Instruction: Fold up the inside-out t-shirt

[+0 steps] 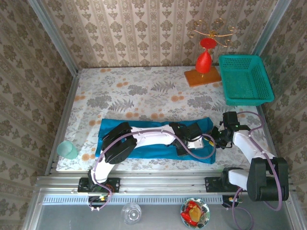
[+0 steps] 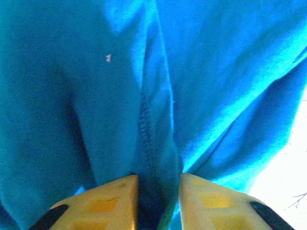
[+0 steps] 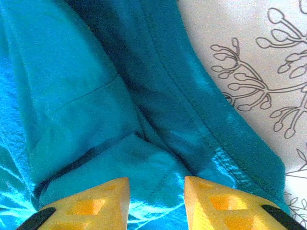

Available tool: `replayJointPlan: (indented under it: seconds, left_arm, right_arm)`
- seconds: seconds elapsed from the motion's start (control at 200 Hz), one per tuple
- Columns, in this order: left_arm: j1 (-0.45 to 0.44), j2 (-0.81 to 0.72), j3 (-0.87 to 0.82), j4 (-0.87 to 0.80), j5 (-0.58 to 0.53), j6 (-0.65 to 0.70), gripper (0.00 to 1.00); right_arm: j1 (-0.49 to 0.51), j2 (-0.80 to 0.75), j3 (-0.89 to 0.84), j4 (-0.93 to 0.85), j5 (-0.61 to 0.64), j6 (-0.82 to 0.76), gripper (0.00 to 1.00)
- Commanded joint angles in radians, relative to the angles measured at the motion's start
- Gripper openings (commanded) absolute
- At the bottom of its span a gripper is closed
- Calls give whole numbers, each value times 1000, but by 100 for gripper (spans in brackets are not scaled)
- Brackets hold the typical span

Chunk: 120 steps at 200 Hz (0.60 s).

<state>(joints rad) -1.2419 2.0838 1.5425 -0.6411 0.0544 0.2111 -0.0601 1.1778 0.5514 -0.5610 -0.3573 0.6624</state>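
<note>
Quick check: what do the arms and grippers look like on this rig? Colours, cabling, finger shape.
Both arms have black joint housings and white links: left arm, right arm. A lilac cable loops along each. The left gripper and right gripper have yellow wedge-shaped fingers with recessed pockets and black patches near the base. No markings are legible.

Bright, even light from above; overexposed tablecloth (image 2: pixel 288 163) and slightly soft, glossy t-shirt (image 3: pixel 86 96) in wrist close-ups.
</note>
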Motion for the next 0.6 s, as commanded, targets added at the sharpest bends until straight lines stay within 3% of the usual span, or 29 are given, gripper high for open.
replayJointPlan:
  seconds: [0.0,0.295,0.595]
  left_arm:
    - [19,-48,-6,-29,16,22,24]
    - [40,-51,-12,-23,36,7,0]
    - [83,-88,-42,26,93,-33,0]
  right_arm:
    - [-10,13,-20,-33,32,8,39]
    - [-19,52,-25,3,3,6,42]
    - [-27,63,-24,19,-40,9,40]
